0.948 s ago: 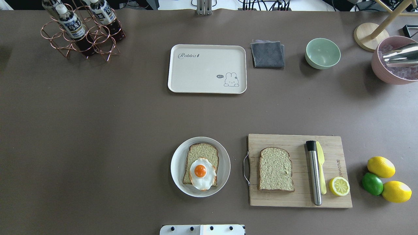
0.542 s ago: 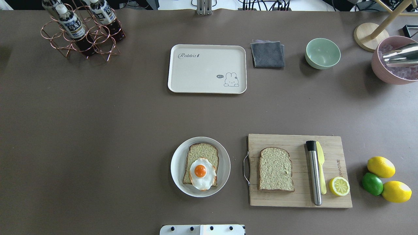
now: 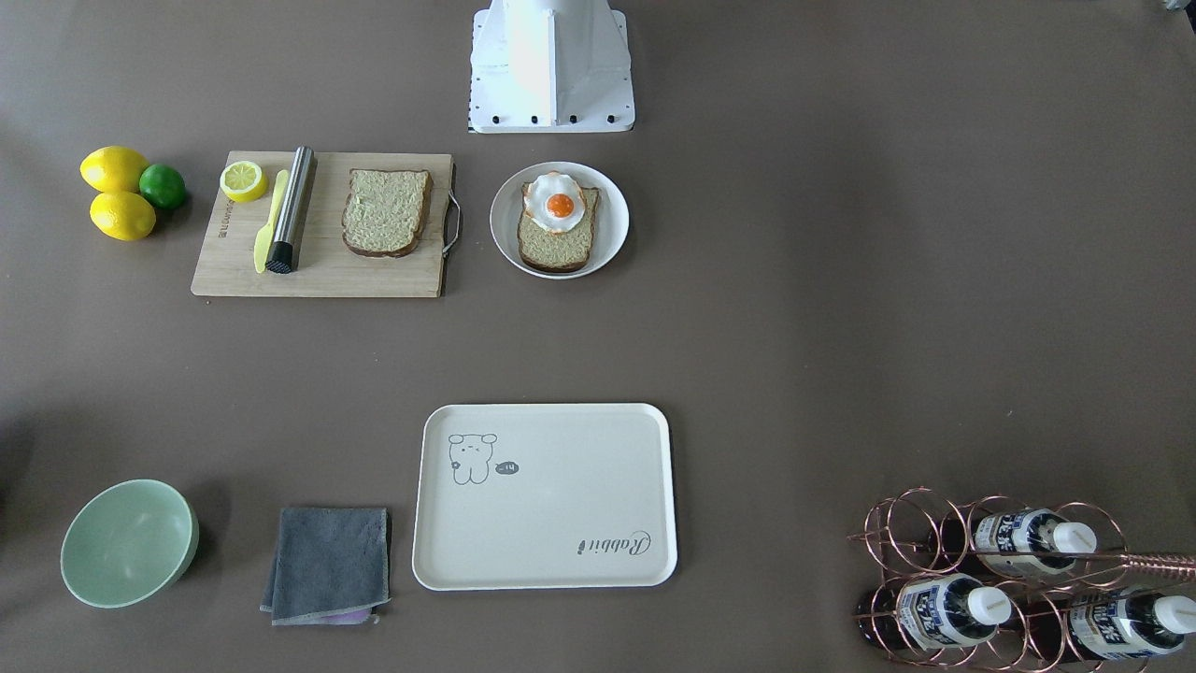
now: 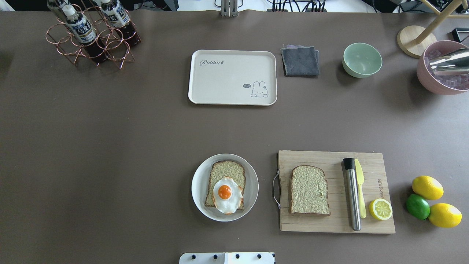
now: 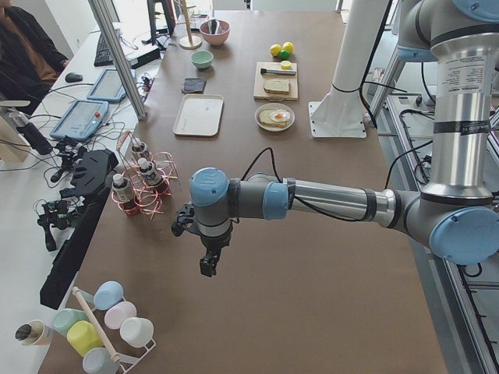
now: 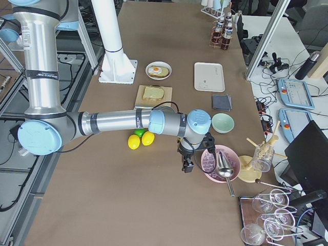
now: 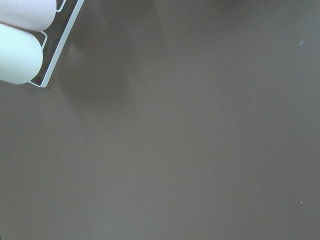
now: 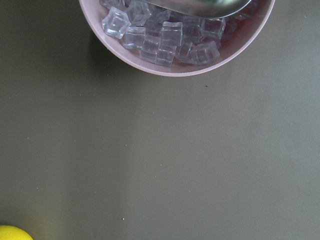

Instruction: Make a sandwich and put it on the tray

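sandwich in parts, not yet stacked. slice (image 4: pixel 225 169): tan, dark brown crust, flat on plate (image 4: pixel 199 190), robot-side of tray (image 4: pixel 231 79), well apart. egg (image 4: pixel 227 196): white, orange yolk, on that slice, overhanging its robot-side edge. second slice (image 4: pixel 309 189): same look, flat on board (image 4: pixel 329 222), robot-side and right of tray. tray: cream, rounded corners, small animal drawing, "rabbit" script.

also on board: steel rod (image 4: pixel 352 196), yellow knife (image 4: pixel 360 190) touching it, half lemon (image 4: pixel 380 209). farther right of tray: two lemons (image 4: pixel 427 187), lime (image 4: pixel 417 206). just right of tray: grey cloth (image 4: pixel 300 61), then green bowl (image 4: pixel 362 59). well left of tray: wire rack (image 4: pixel 75 55) holding bottles (image 4: pixel 78 25). far right of tray: pink bowl (image 4: pixel 427 82) holding ice cubes (image 4: pixel 454 81) and scoop (image 4: pixel 449 60).

left gripper (image 5: pixel 207 269): far left of tray, past rack, above table; fingers apart or together, cannot tell. right gripper (image 6: pixel 187 168): far right of tray, just beside pink bowl; likewise cannot tell.
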